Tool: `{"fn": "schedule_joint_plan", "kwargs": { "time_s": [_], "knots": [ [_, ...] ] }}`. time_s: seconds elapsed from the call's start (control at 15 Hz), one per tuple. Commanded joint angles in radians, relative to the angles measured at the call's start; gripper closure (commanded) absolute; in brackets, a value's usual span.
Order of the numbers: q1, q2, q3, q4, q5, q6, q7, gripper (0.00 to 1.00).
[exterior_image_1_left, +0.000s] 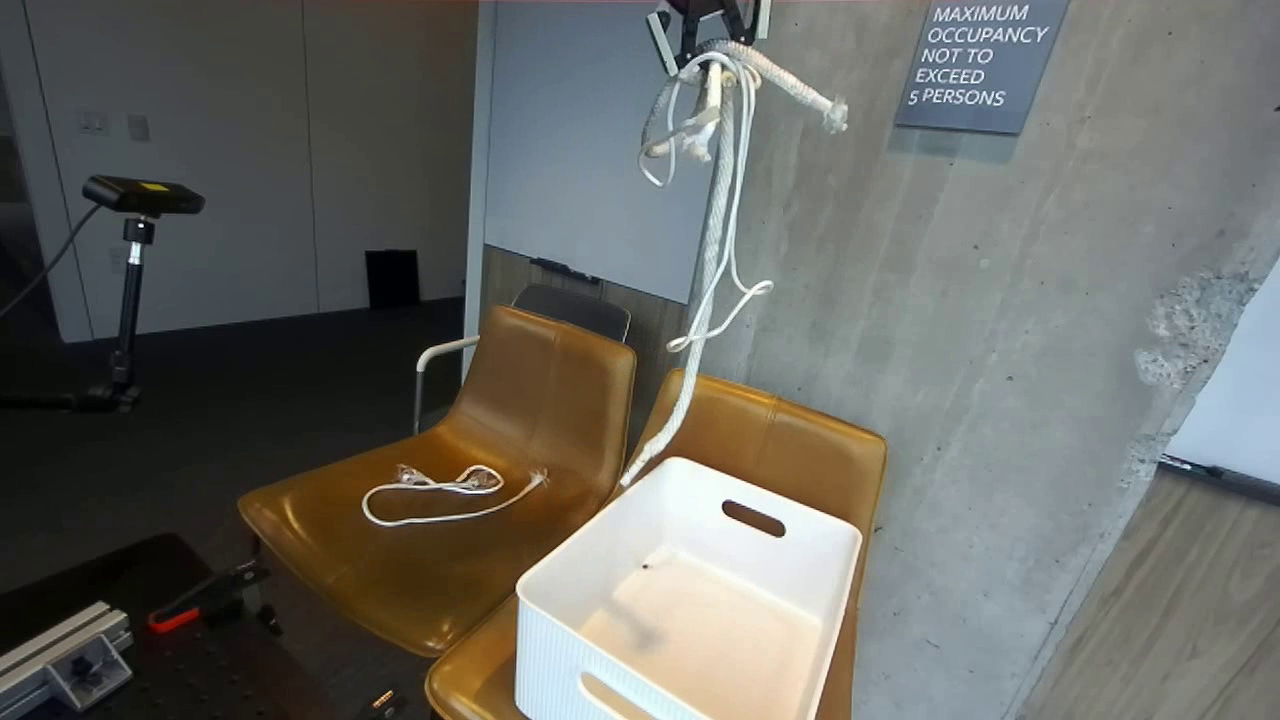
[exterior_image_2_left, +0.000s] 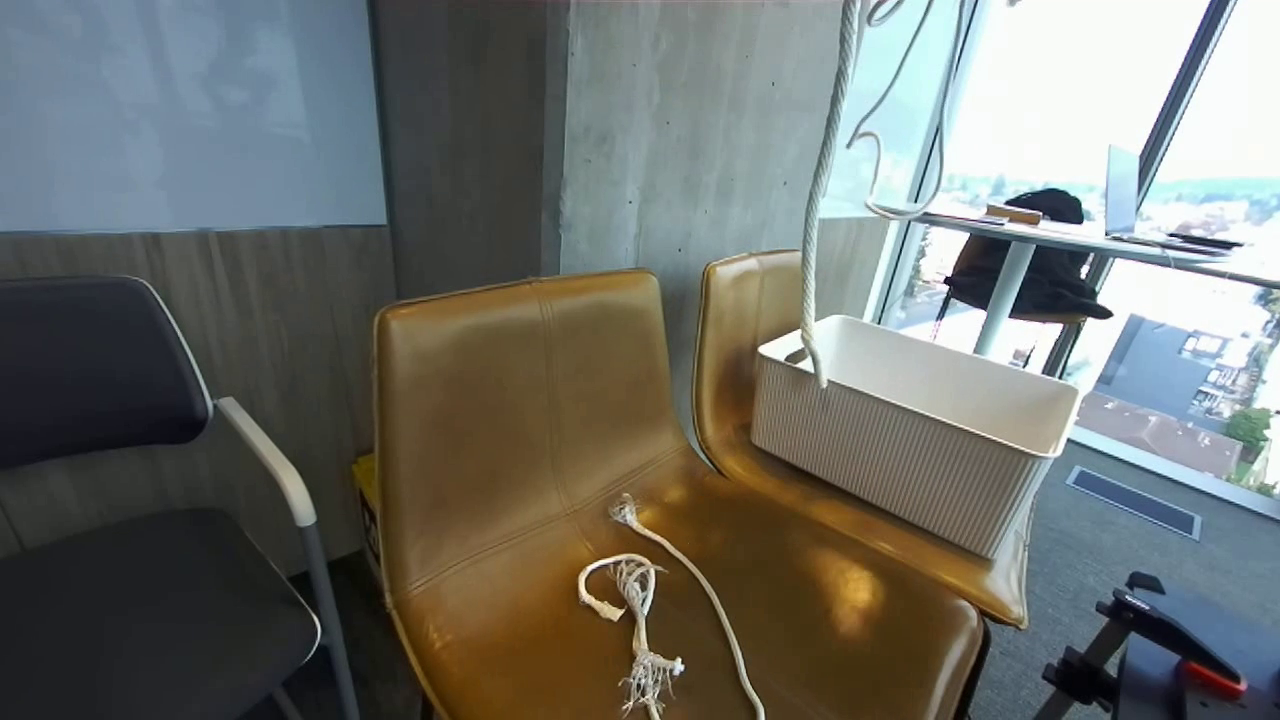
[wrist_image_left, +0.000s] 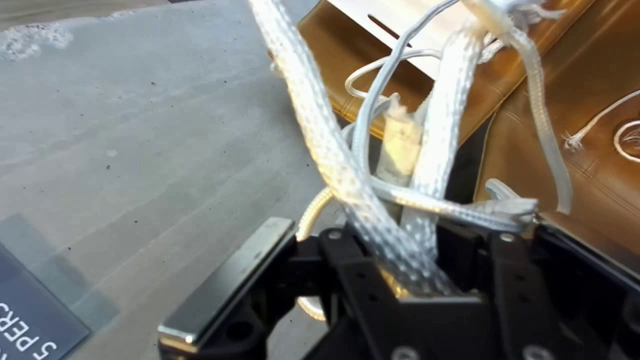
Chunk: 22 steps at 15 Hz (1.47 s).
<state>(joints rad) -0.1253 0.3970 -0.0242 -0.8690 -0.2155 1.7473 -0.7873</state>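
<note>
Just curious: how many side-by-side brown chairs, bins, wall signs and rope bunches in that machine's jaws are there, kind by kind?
Brown chairs: 2
Bin: 1
Wall sign: 1
Rope bunch: 1 (too tangled to count its pieces)
Total: 5

A grey sign (exterior_image_1_left: 982, 66) on the concrete wall (exterior_image_1_left: 1000, 300) reads "MAXIMUM OCCUPANCY NOT TO EXCEED 5 PERSONS".

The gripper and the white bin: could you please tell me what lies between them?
In an exterior view, a thick white rope hangs from the gripper down toward the white bin, a thin cord alongside.
</note>
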Motion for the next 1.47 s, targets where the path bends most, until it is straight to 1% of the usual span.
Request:
{"fn": "schedule_joint_plan", "kwargs": {
  "time_s": [0.0, 0.07, 0.13, 0.33, 0.47, 0.87, 1.2, 1.4],
  "knots": [
    [-0.081, 0.069, -0.023, 0.217, 0.039, -0.123, -0.063, 0.96],
    [-0.112, 0.078, -0.026, 0.248, 0.047, -0.147, -0.079, 0.96],
    [-0.135, 0.073, -0.042, 0.249, 0.064, -0.153, -0.094, 0.96],
    [-0.215, 0.110, -0.050, 0.309, 0.122, -0.193, -0.132, 0.96],
    [-0.252, 0.112, -0.029, 0.281, 0.144, -0.185, -0.131, 0.96],
    [-0.271, 0.153, -0.014, 0.220, 0.204, -0.178, -0.117, 0.96],
    [-0.292, 0.183, -0.018, 0.210, 0.221, -0.184, -0.125, 0.96],
    [-0.292, 0.185, -0.011, 0.185, 0.244, -0.174, -0.112, 0.96]
  ]
}}
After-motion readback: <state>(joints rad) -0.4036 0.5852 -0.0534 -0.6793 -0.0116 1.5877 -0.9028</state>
